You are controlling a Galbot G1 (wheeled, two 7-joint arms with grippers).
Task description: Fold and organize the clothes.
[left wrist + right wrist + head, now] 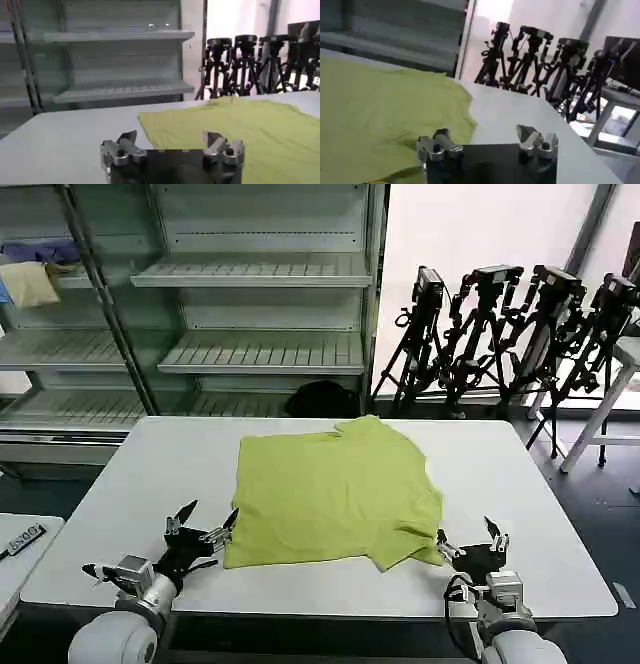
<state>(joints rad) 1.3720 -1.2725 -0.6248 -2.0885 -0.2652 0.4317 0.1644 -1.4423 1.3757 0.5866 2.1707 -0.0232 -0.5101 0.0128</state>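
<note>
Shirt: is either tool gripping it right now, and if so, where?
Nothing is held. The left tool and right tool are both open at the near corners of the shirt.

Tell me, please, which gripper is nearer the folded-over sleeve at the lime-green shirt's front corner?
Right. The right gripper sits open beside that sleeve of the lime-green shirt; the left gripper is open at the opposite front corner.
</note>
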